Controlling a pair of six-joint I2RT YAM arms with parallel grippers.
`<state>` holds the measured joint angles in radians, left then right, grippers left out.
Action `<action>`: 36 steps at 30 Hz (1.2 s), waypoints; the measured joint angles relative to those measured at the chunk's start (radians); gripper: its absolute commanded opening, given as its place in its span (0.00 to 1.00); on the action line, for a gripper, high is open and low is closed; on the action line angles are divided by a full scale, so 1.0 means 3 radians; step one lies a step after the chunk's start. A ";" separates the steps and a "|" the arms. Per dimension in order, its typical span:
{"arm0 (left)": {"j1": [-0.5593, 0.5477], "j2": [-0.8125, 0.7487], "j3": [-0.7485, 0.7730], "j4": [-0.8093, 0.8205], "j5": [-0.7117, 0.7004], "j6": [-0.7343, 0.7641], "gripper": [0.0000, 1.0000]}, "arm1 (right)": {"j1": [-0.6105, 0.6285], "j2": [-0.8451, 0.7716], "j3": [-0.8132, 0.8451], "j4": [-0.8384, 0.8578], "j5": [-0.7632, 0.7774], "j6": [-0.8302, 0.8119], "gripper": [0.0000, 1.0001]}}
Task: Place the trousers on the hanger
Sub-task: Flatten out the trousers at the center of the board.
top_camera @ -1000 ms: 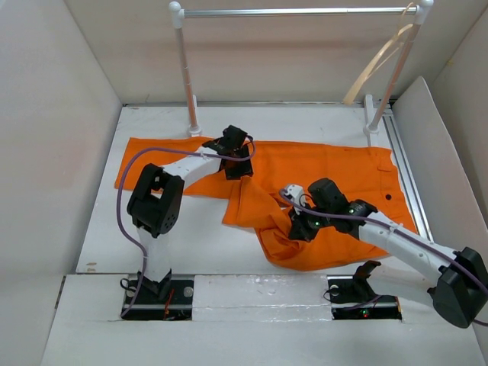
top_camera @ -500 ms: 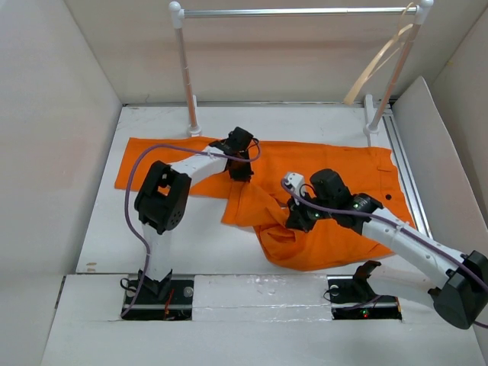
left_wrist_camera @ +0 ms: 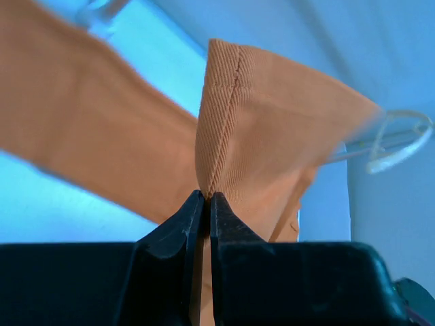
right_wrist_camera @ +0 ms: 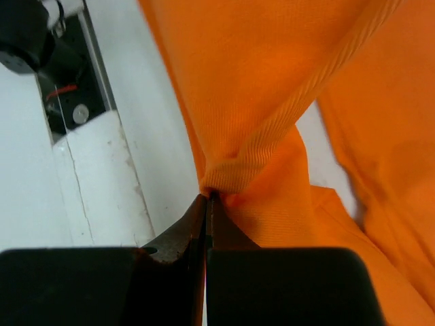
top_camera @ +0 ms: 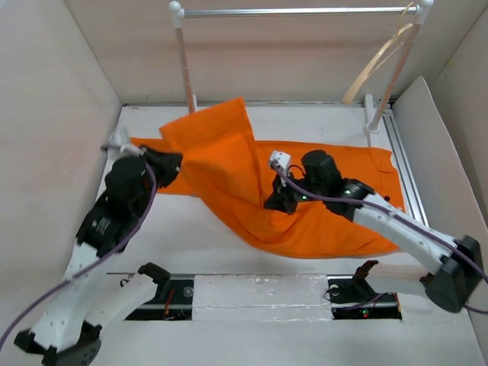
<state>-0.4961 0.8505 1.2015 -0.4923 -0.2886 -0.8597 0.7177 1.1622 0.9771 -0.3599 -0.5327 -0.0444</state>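
White tabletop is carrying bright orange cloth trousers lying 9-to-3 o'clock, left end effector and right end effector each clamping a fold, while the thin beige wooden hanger is hanging at 1 o'clock, nearer the right one.

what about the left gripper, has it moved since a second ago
Yes. The left gripper has swung leftward, from right of the rack's left post to left of it, lifting the trousers.

Left end effector clamped, raised; right end effector clamped, raised less
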 measured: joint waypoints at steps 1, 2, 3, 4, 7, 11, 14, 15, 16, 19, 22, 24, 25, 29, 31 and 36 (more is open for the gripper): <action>0.0000 -0.0277 -0.0282 -0.0118 -0.0066 -0.0193 0.00 | 0.0041 0.0169 -0.0010 0.0055 -0.0028 -0.0001 0.00; 0.0005 -0.0530 -0.0573 -0.0175 -0.0120 -0.0387 0.00 | 0.0088 0.0351 -0.0036 0.0100 -0.0039 -0.0003 0.00; 0.0008 -0.0713 -0.0868 -0.0317 -0.0142 -0.0571 0.00 | 0.0123 0.0525 -0.0071 0.0120 -0.0041 -0.0003 0.00; 0.0005 -0.0837 -0.1150 -0.0465 -0.0149 -0.0754 0.00 | 0.0151 0.0688 -0.0108 0.0118 -0.0041 -0.0004 0.00; -0.0001 -0.1024 -0.1751 -0.0889 -0.0107 -0.1174 0.00 | 0.0196 0.1031 -0.0172 0.0103 -0.0006 -0.0003 0.00; -0.0003 -0.1049 -0.1900 -0.1128 -0.0131 -0.1472 0.00 | 0.0203 0.1200 -0.0097 0.0095 0.0092 -0.0014 0.00; -0.0003 -0.1027 -0.1867 -0.1116 -0.0196 -0.1508 0.00 | 0.0202 0.1315 0.0132 0.0107 0.0182 -0.0031 0.00; -0.0003 -0.0985 -0.1835 -0.1118 -0.0231 -0.1514 0.00 | 0.0202 0.1357 0.0220 0.0103 0.0209 -0.0039 0.00; -0.0003 -0.0927 -0.1801 -0.1116 -0.0264 -0.1516 0.00 | 0.0202 0.1403 0.0305 0.0103 0.0235 -0.0048 0.00; -0.0003 -0.0716 -0.1720 -0.1083 -0.0342 -0.1514 0.00 | 0.0198 0.1528 0.0532 0.0074 0.0347 -0.0084 0.00; -0.0003 -0.0572 -0.1644 -0.1002 -0.0390 -0.1455 0.00 | 0.0150 0.1651 0.0818 -0.0080 0.0431 -0.0150 0.00; -0.0003 -0.0423 -0.1401 -0.0999 -0.0498 -0.1354 0.00 | 0.0085 0.1676 0.1043 -0.0179 0.0462 -0.0189 0.00; -0.0003 -0.0317 -0.1193 -0.0998 -0.0573 -0.1282 0.00 | 0.0041 0.1676 0.1156 -0.0223 0.0470 -0.0217 0.00; -0.0003 0.0099 -0.0149 -0.0865 -0.0880 -0.0949 0.00 | -0.0108 0.1532 0.1389 -0.0219 0.0472 -0.0284 0.00; -0.0004 0.0131 0.0060 -0.0699 -0.1001 -0.0842 0.00 | -0.0189 0.1372 0.1328 -0.0155 0.0467 -0.0276 0.00; -0.0003 -0.0352 -0.0841 -0.0520 -0.1086 -0.0926 0.00 | -0.0371 0.1367 0.1249 -0.0085 0.0360 -0.0312 0.00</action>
<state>-0.4969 0.7448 0.9493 -0.6483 -0.6144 -1.1374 0.6064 1.5723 1.3518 -0.3855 -0.4248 -0.1379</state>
